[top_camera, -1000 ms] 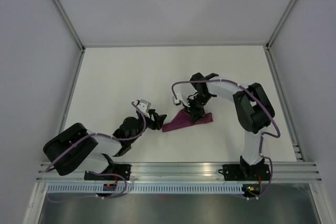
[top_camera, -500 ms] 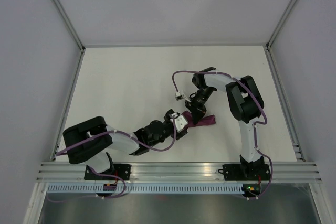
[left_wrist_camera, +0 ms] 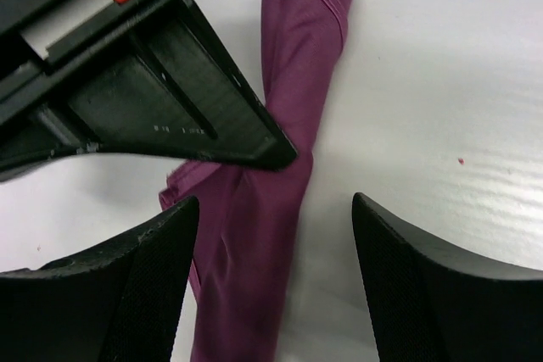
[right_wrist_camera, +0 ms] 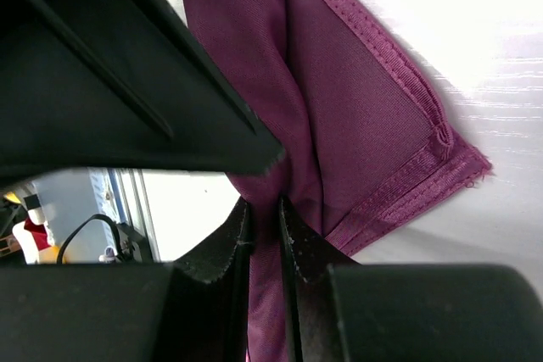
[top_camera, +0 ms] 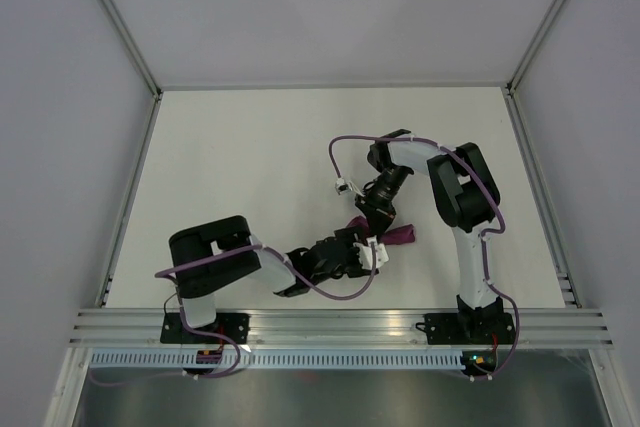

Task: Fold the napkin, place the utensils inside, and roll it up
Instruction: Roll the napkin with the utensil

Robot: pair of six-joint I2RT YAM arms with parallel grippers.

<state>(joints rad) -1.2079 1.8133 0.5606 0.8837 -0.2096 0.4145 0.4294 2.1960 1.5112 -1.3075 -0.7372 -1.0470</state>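
The napkin [top_camera: 398, 235] lies as a narrow magenta-purple roll right of the table's middle. In the left wrist view the napkin [left_wrist_camera: 293, 82] runs from the top down between my left gripper [left_wrist_camera: 276, 281], whose jaws stand wide open astride its near end without touching it. My right gripper [right_wrist_camera: 265, 222] is shut on a pinched ridge of the napkin [right_wrist_camera: 348, 82], whose hemmed corner spreads flat to the right. From above, the left gripper [top_camera: 370, 251] sits just in front of the right gripper [top_camera: 377, 219], almost touching. No utensils show in any view.
The white table [top_camera: 250, 147] is bordered by metal rails and grey walls. A slotted aluminium rail [top_camera: 330, 327] with both arm bases runs along the near edge. One finger of the right gripper [left_wrist_camera: 170, 99] crosses the left wrist view close above the left jaws.
My left arm has swung right across the table, bringing its open gripper up to the napkin's near end. The right gripper kept its hold and shifted slightly nearer.
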